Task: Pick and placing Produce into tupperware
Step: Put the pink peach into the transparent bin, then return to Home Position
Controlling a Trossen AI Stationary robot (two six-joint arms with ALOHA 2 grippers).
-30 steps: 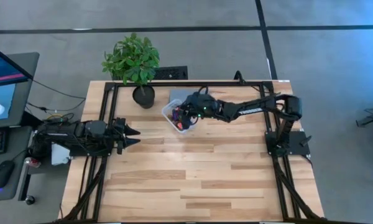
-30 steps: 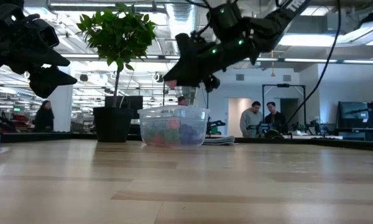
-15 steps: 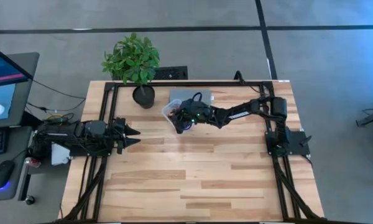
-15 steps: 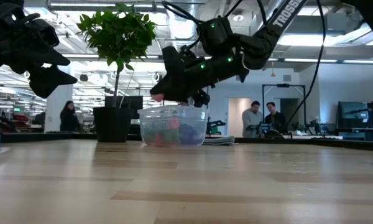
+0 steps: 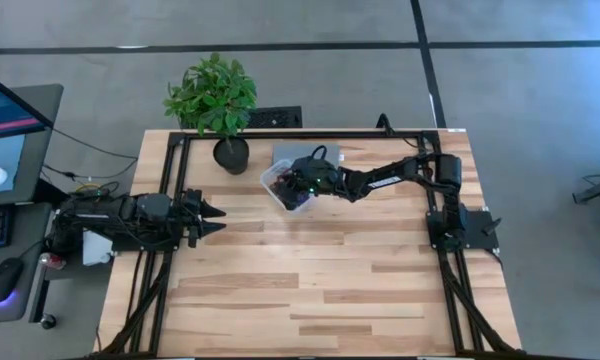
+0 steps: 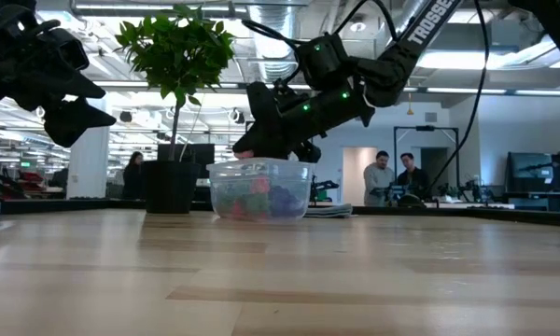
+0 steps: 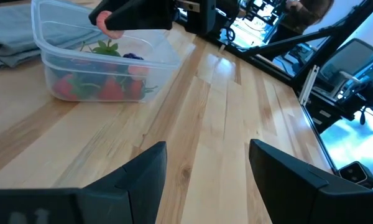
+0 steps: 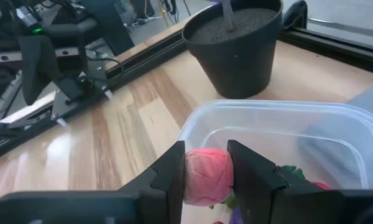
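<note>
1. Looking straight down in the high view, the right gripper (image 5: 298, 190) reaches across the tabletop (image 5: 310, 280) and sits over the tupperware (image 5: 276, 181), which stands near the far edge beside the dark pot of the potted plant (image 5: 212, 100). A flat grey slab (image 5: 315, 155) lies just behind the box. The left gripper (image 5: 210, 220) waits at the left side, well apart from the box, its jaws standing apart.

2. In the low view, the right gripper (image 6: 252, 143) hangs just above the rim of the tupperware (image 6: 259, 189), its jaws clamped on a pale pink fruit piece (image 6: 245, 153). Red, green and bluish produce (image 6: 258, 200) shows through the clear wall. The potted plant (image 6: 175, 58) stands just beside the box. People stand in the room beyond the table.

3. In the left wrist view, the left gripper (image 7: 205, 165) shows its two dark fingers held apart with nothing between them. Farther off, the tupperware (image 7: 99, 68) holds red strawberry-like pieces and a dark purple one, and the pink piece (image 7: 103, 20) shows at the tip of the right gripper above it.

4. In the right wrist view, the right gripper (image 8: 206, 174) has its jaws clamped on the pink fruit piece (image 8: 207, 175), directly over the open tupperware (image 8: 261, 130), with the plant's pot (image 8: 239, 46) just beyond.
</note>
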